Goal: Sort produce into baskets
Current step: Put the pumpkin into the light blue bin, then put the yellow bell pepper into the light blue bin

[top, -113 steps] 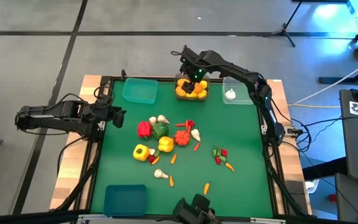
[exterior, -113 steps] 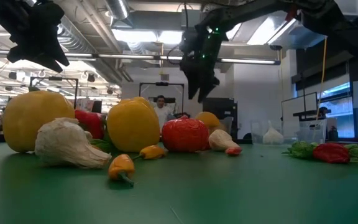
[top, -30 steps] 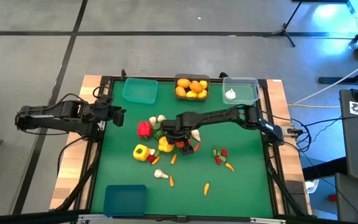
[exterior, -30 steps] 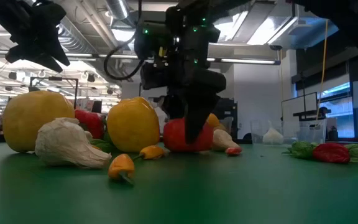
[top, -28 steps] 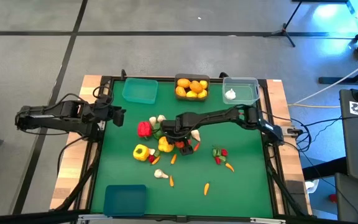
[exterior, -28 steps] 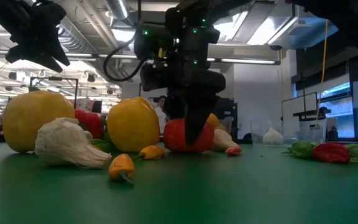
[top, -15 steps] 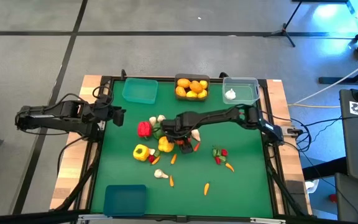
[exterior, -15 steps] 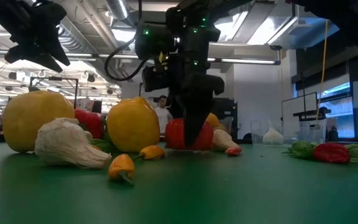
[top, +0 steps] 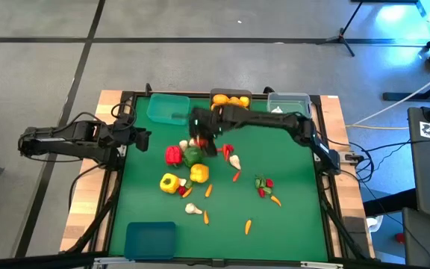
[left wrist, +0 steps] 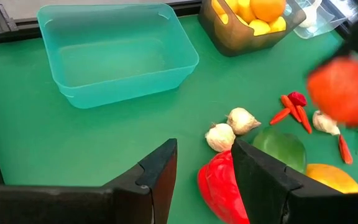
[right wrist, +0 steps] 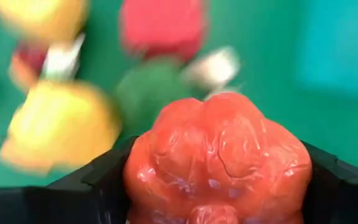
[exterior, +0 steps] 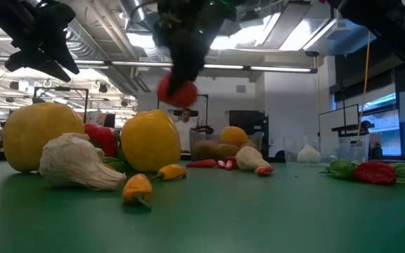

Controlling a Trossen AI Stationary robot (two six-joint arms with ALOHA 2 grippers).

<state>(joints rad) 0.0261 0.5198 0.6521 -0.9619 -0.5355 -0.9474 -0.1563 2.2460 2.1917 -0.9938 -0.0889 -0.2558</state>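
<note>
Red-orange pepper [right wrist: 216, 158] up in the air right now, pinched between the fingers of the right gripper [top: 204, 139], hovering over the pile near the middle of the tabletop [top: 290, 224], a bit toward the far edge. Looks like a light, hollow plastic toy: glossy and lobed, so probably slick, and best squeezed across the fat middle as it is now, not by the stem end. Probably no risk of crushing, more of it popping out sideways.

Left gripper [left wrist: 201, 177] parked off the left edge, fingers part open on nothing.

Right wrist view: only one showing the grip itself, pepper wedged snug between both fingers. Low view: proves the pepper [exterior: 177, 91] is well clear of the surface. High view: mostly a blur there, but gives the layout, with teal bin [top: 168, 109], grey bin of oranges [top: 231, 99] and clear bin [top: 290, 102] along the far edge, blue bin [top: 150, 239] at the near left corner.
</note>
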